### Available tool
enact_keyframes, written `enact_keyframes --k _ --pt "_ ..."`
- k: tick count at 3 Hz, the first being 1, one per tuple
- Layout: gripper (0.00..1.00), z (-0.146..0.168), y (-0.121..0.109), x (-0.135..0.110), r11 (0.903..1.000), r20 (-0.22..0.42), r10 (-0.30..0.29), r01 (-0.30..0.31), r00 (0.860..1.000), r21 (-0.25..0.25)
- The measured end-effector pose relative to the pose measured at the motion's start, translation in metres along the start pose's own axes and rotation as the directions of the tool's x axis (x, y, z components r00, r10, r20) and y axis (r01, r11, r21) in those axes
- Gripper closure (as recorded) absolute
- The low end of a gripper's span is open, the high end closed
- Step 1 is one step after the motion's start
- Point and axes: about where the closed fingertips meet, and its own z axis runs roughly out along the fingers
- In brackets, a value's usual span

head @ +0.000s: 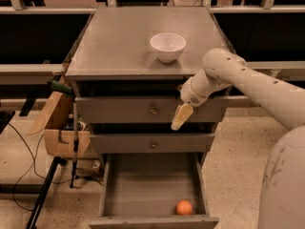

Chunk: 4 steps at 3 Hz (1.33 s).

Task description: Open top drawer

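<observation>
The top drawer (119,109) is the wide grey front just under the cabinet top, with a small round brass knob (153,111) at its centre. It stands slightly forward of the narrower drawer front below it. My gripper (177,123), beige-tipped at the end of the white arm (224,75), hangs in front of the top drawer's face. It is a little to the right of the knob and slightly below it, and it points down and to the left. It does not hold the knob.
A white bowl (167,46) sits on the cabinet top (114,42). The middle drawer (124,143) is shut. The lowest drawer (106,190) is pulled out with an orange ball (184,207) inside. A cardboard box (57,128) and a pole (75,142) stand to the left.
</observation>
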Motion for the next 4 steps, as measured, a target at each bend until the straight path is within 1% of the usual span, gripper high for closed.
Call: enact_keyframes --k 1,2,3,4 --pt "0.10 0.007 -0.002 0.003 0.9999 0.006 0.012 -0.012 1.000 -0.007" --pt "0.22 0.008 -0.002 0.003 0.9999 0.006 0.014 -0.014 1.000 -0.008" --pt "0.35 0.001 0.009 0.005 0.9991 -0.010 0.011 -0.011 1.000 -0.042" --pt "0.37 -0.012 0.023 0.004 0.9973 -0.023 -0.004 0.003 1.000 -0.073"
